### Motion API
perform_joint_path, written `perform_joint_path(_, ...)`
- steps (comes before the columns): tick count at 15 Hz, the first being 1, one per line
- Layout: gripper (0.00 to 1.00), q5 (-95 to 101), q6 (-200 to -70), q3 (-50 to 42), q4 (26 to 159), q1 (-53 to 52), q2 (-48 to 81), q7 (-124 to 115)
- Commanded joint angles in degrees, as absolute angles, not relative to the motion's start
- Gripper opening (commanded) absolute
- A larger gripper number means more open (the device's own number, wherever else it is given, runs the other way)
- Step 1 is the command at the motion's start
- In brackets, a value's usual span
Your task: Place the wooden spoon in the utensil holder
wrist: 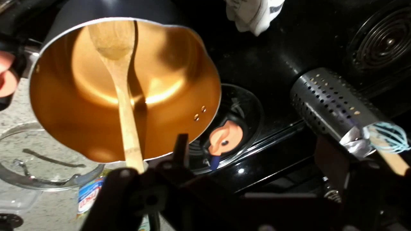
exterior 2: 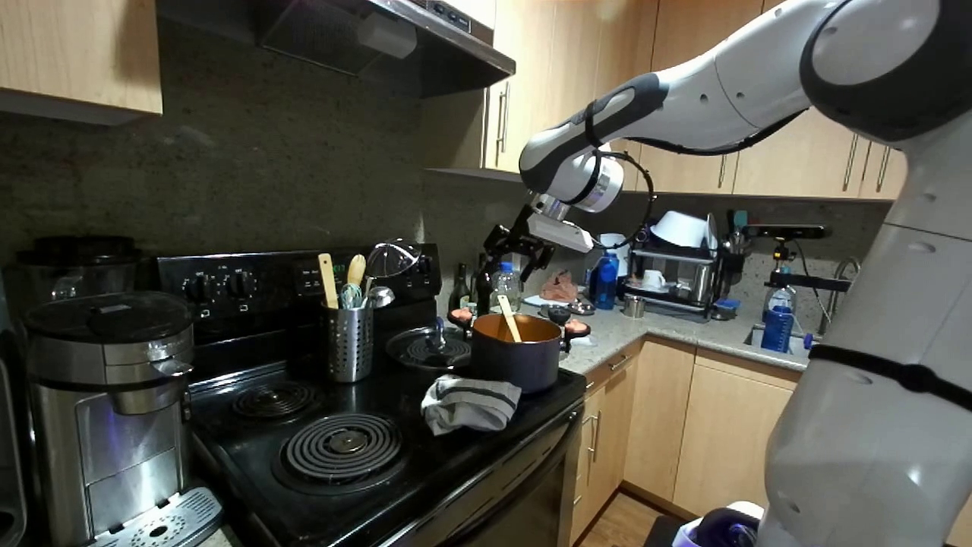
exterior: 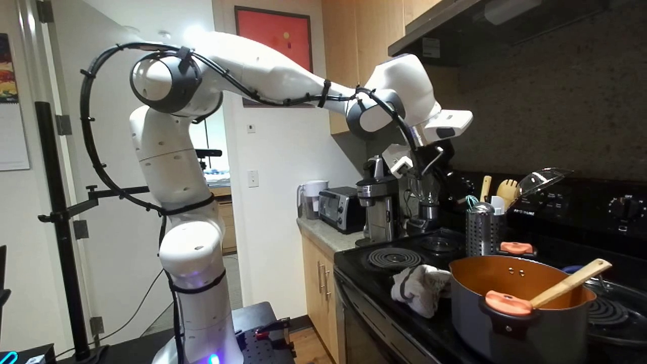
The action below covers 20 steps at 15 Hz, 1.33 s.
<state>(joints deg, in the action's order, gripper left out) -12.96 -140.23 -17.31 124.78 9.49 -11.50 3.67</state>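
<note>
Below your hand [wrist: 253, 142] (spread wide, gripping nothing), the wooden spoon [wrist: 123, 96] slants handle-up from the pot [wrist: 170, 125], left of both fingertips [wrist: 182, 149] in the wrist view.

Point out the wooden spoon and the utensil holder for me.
Wooden spoon [wrist: 123, 96], wrist view, on its handle.
Utensil holder [exterior 2: 351, 346], in an exterior view, on its perforated outer wall.
</note>
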Motion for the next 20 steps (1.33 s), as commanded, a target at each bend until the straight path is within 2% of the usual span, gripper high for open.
perform_joint_path(1,1.0,-15.14,-140.56,-18.11,118.37,11.9,-5.15,-0.76)
perform_joint_path(6,1.0,-14.48,-141.68,-17.93,112.78,14.53,2.41,-9.66)
perform_joint_path(13,1.0,-13.74,-142.15,-17.49,114.59,14.66,1.91,-8.06)
perform_joint_path(20,1.0,-14.45,-141.42,-18.18,103.31,15.79,12.05,-16.35)
